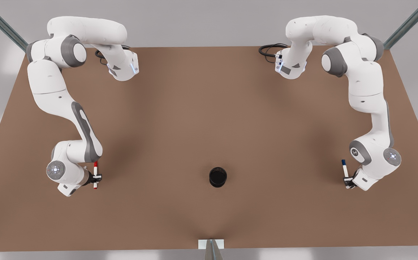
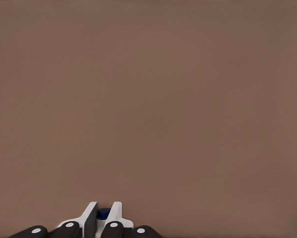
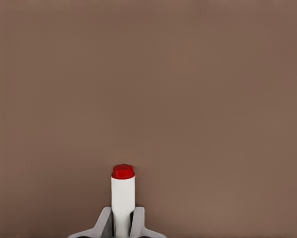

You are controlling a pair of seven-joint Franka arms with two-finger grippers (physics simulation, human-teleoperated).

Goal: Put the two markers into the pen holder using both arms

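Right gripper (image 1: 97, 177), at the front view's left, clamped on the red marker (image 1: 95, 175) near its lower end; in the right wrist view the fingers (image 3: 105, 222) pinch the white barrel, red end (image 3: 122, 171) well out past them. Left gripper (image 1: 348, 181), at the front view's right, closed on the blue marker (image 1: 345, 170); in the left wrist view, just a blue tip (image 2: 103, 214) between the fingers (image 2: 89, 216), so a hold very close to that end.

Cup (image 1: 218, 176) upright on the table (image 1: 209, 108), between the two grippers and well apart from both. Hollow dark, apparently empty; neither marker inside.

Likely trouble from here:
- Blue marker gripped near its end, with most of the barrel out beyond the fingers: prone to swinging or slipping during a fast carry.
- Narrow mouth on the cup: an off-centre or tilted marker could catch the rim and tip or push the cup, which looks light.
- Both arms bound for the same small cup: risk of grippers or wrists colliding if arriving together. Safer one at a time.
- Cup shorter than a marker: after release a marker leans on the rim, and the first one in could block or deflect the second.
- Release from too high: possible bounce out.
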